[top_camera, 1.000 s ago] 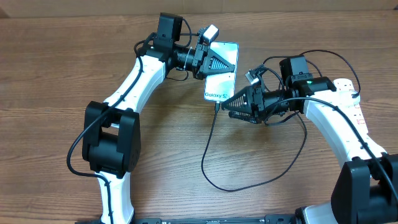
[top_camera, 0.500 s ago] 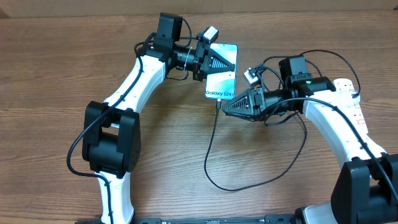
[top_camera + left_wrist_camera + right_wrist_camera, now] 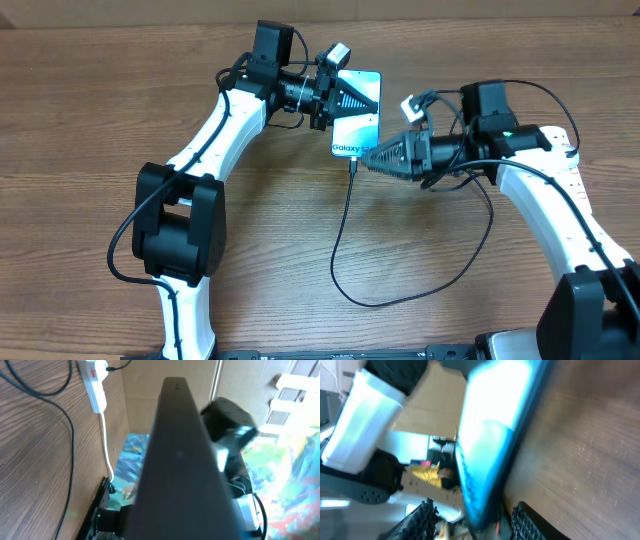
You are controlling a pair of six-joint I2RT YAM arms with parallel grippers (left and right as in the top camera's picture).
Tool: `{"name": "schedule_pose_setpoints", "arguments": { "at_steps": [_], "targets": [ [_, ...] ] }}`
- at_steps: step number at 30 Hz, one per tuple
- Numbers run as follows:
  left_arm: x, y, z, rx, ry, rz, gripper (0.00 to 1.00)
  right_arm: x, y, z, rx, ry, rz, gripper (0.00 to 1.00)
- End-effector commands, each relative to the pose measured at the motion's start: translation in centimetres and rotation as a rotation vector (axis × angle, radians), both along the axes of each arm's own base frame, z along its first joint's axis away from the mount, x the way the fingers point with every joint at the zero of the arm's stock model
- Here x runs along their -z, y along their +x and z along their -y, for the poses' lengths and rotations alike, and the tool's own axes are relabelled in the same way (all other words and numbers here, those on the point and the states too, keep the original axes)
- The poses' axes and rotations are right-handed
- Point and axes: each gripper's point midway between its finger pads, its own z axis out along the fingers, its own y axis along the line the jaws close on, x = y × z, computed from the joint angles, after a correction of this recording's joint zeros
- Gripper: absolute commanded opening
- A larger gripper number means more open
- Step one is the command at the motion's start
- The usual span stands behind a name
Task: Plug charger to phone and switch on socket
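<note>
The phone is held at the far middle of the wooden table, its far end clamped in the left gripper. Its near "Galaxy" end is straddled by the right gripper, jaws apart. There the charger tip touches, its cable looped nearer. The socket is seen far right.

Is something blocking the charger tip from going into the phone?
Nothing visible does. The charger tip sits right at the Galaxy end of the phone, with the right gripper beside it. The pictures are too small to tell whether the tip is already in.
</note>
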Motion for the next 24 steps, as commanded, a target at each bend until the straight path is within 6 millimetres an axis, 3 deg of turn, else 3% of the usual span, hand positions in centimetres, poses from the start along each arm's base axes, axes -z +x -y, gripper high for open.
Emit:
{"name": "schedule_pose_setpoints", "arguments": {
  "at_steps": [1, 5, 10, 21, 24],
  "targets": [
    [-1.3, -0.1, -0.2, -0.016, 0.01, -0.021, 0.04, -2.0, 0.8, 0.3, 0.049, 0.006, -0.01, 0.51],
    [-1.3, 0.0, -0.2, -0.016, 0.01, -0.019, 0.04, -1.2, 0.9, 0.3, 0.073, -0.04, -0.026, 0.53],
    [-1.3, 0.0, -0.2, -0.016, 0.008, -0.011, 0.04, 1.0, -0.8, -0.7, 0.04, -0.147, -0.048, 0.51],
    [-1.3, 0.0, -0.2, -0.015, 0.006, -0.005, 0.04, 0.7, -1.4, -1.8, 0.002, -0.132, -0.023, 0.4],
    [-1.3, 0.0, -0.2, -0.015, 0.006, -0.005, 0.04, 0.6, -1.4, -2.2, -0.004, -0.129, -0.017, 0.32]
  ]
}}
